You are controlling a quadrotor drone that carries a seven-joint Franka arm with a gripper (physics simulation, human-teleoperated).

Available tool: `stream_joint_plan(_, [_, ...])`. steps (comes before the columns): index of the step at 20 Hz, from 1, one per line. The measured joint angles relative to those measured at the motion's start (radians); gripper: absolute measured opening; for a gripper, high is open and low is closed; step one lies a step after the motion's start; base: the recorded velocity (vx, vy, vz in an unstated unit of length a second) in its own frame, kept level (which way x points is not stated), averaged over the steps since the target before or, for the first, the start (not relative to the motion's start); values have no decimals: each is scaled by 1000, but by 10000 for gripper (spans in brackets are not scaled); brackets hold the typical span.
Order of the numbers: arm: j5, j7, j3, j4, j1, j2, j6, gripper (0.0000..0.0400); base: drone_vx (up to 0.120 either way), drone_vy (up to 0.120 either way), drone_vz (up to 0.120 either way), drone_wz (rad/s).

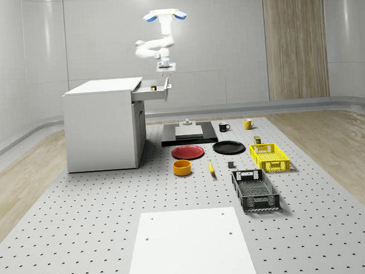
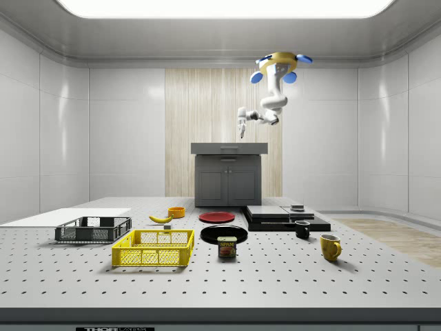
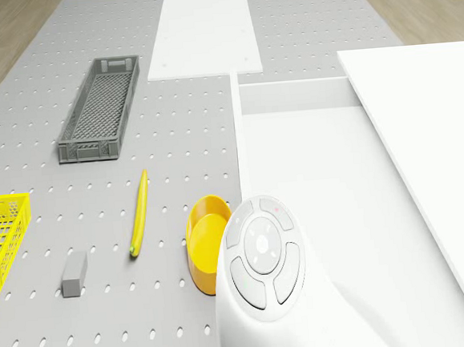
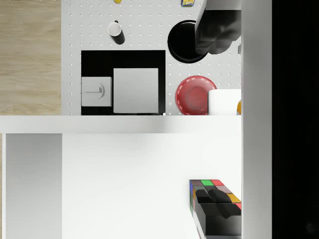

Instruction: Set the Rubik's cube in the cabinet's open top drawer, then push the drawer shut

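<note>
1. Your drone [image 1: 164, 15] hovers in the air above the cabinet's [image 1: 101, 124] open top drawer [image 1: 152, 89], with the arm [image 1: 153, 47] hanging down toward it.
2. Your jaws [image 1: 165, 67] sit just over the drawer; they stand wide open and grip nothing.
3. In the wrist view, the Rubik's cube [image 4: 214, 188] lies inside the drawer, out on its floor, clear of the walls, with 1 dark finger [image 4: 218, 215] right beside it.

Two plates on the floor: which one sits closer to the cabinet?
The red plate. It lies nearer the cabinet, while the black plate lies beyond it, toward the yellow crate.
</note>
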Motion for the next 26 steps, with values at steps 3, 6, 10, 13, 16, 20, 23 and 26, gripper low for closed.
stream_joint_plan(3, [-1, -1, 0, 0, 1, 2, -2, 400, 0, 120, 0, 0])
stream_joint_plan(6, [-2, -1, 0, 0, 2, 4, -3, 400, 0, 120, 0, 0])
stream_joint_plan(10, [-79, 70, 29, -23, -62, -63, -110, 400, 0, 120, 0, 0])
stream_joint_plan(13, [-113, 427, 42, 16, -386, -132, -498, 400, 0, 120, 0, 0])
stream_joint_plan(16, [-41, 648, -10, 143, -709, -113, -829, 400, 0, 120, -13, 0])
stream_joint_plan(20, [56, 799, -74, 307, -996, -58, -1070, 400, 0, 20, -120, 0])
stream_joint_plan(23, [107, 857, -100, 390, -1110, -30, -1159, 400, 0, 0, -120, 0])
stream_joint_plan(26, [141, 891, -117, 442, -1176, -15, -1205, 400, 0, 0, -120, 0])
